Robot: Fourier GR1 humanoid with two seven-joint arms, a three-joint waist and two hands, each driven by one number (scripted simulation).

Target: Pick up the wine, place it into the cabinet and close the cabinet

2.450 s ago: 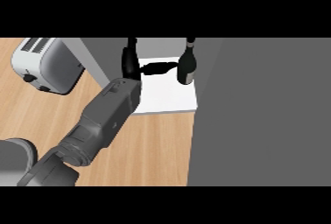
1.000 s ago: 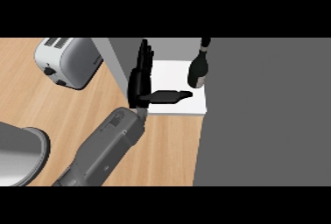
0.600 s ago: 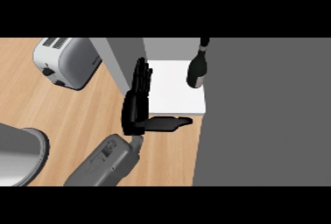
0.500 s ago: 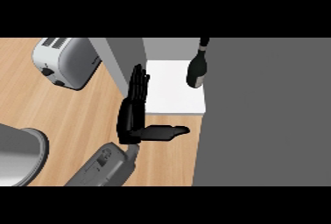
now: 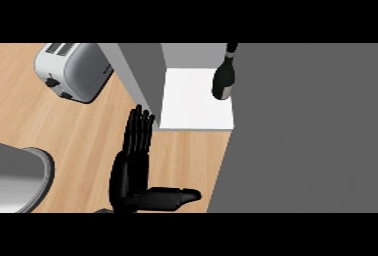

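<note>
Wine (image 5: pixel 224 80) upright inside cabinet (image 5: pixel 196 107)

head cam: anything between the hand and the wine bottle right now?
In the head view, the cabinet's grey left side wall and a bare stretch of white cabinet shelf lie between the hand and the wine bottle. Nothing else.

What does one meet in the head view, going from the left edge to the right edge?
Grey pan → toaster → hand → white cabinet floor → wine → grey cabinet door.
</note>
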